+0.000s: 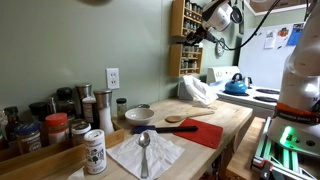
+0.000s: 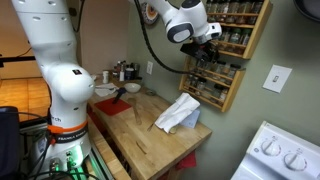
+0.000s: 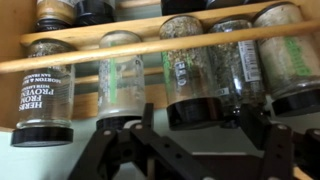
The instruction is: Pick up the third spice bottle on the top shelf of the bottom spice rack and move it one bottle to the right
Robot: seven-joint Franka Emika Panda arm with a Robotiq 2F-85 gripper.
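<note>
I have my hand (image 3: pixel 200 138) up at the bottom spice rack (image 3: pixel 150 45), the small wooden one on the wall. My wrist view shows five jars in a row on one shelf of that rack. They lean behind its wooden bar with their dark caps toward me. At the left end of the rack is a jar with a white label (image 3: pixel 45 90). Next to it is a jar of pale stuff (image 3: pixel 120 80). Then comes the middle jar (image 3: pixel 192 80), full of green bits. My hand is spread wide, and my two black fingers (image 3: pixel 268 135) stand one on each side of the middle jar's cap. I see a little gap on both sides, so I am not squeezing it. Right of it are a fourth jar (image 3: pixel 240 65) and a fifth jar (image 3: pixel 292 55), up to the right end of the rack. In an exterior view the bottom spice rack (image 2: pixel 228 88) hangs just under the wider rack (image 2: pixel 238 25). My white robot body (image 2: pixel 55 70) stands far to the left of the rack. A white towel (image 2: pixel 180 112) lies on the wooden counter (image 2: pixel 135 140) below the rack. A wall plug (image 2: pixel 277 78) is to the left of the rack.
</note>
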